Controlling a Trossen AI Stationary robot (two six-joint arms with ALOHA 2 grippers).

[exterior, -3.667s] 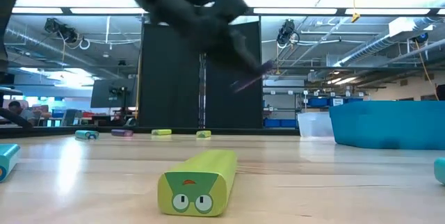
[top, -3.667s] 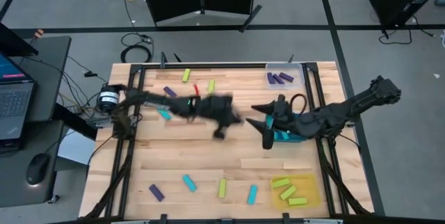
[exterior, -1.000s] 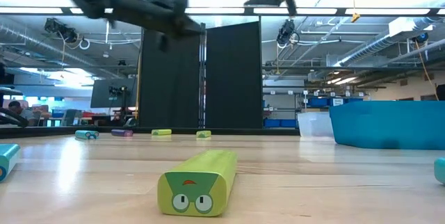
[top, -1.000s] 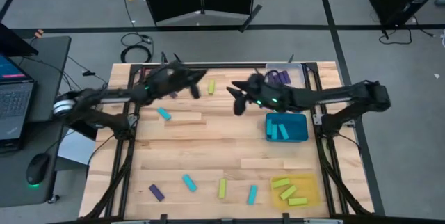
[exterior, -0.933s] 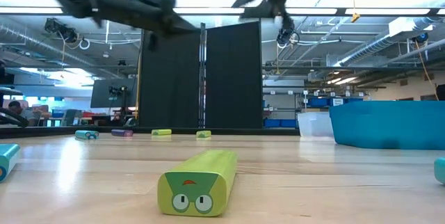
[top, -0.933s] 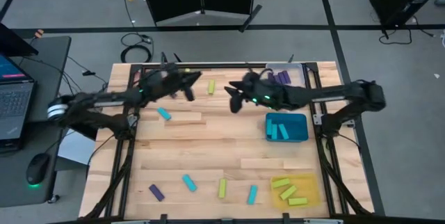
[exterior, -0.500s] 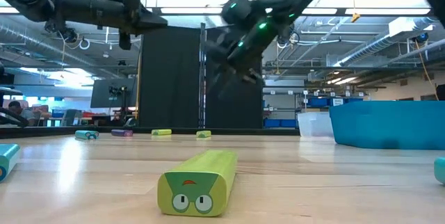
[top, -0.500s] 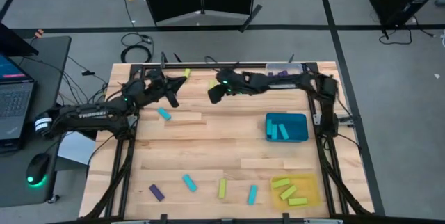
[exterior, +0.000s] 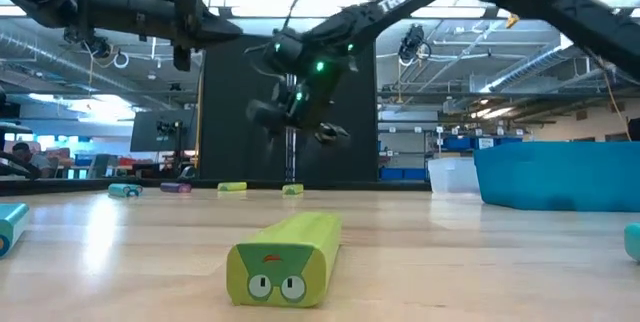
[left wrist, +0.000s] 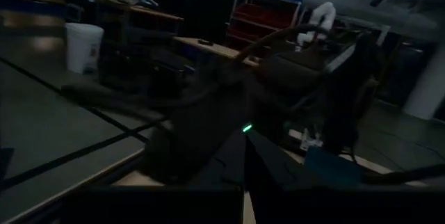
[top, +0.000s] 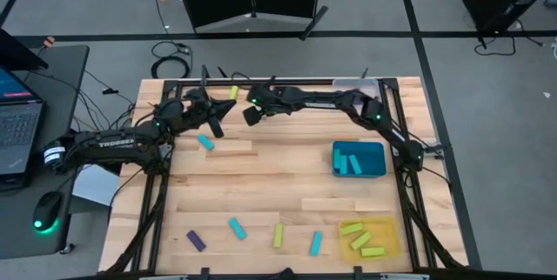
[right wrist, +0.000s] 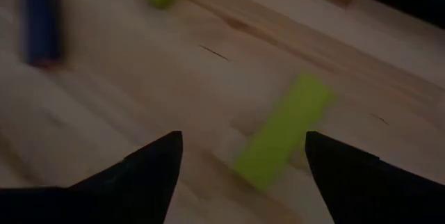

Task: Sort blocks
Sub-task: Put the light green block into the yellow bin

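Observation:
My right gripper (top: 250,115) (exterior: 298,127) hangs open above the table near its far edge, reaching in from the right. In its wrist view the open fingers (right wrist: 240,175) stand on either side of a yellow-green block (right wrist: 281,140) lying flat below, not touching it. A second yellow-green block (top: 233,93) and a purple block (right wrist: 40,19) lie close by, and a cyan block (top: 205,142) lies nearer. My left gripper (top: 214,123) (exterior: 225,30) (left wrist: 245,161) is raised just left of the right one, fingers shut and level.
A teal tray (top: 376,169) with cyan blocks sits at the right, a yellow tray (top: 389,228) with yellow-green blocks at the near right, and a clear tray (top: 361,83) at the far right. Several loose blocks lie along the near edge, among them a yellow-green one (exterior: 285,257).
My right gripper has swung from the table's middle toward the far left and come down closer to the table. My left gripper drew back toward the table's left edge, then moved only slowly for the last half second.

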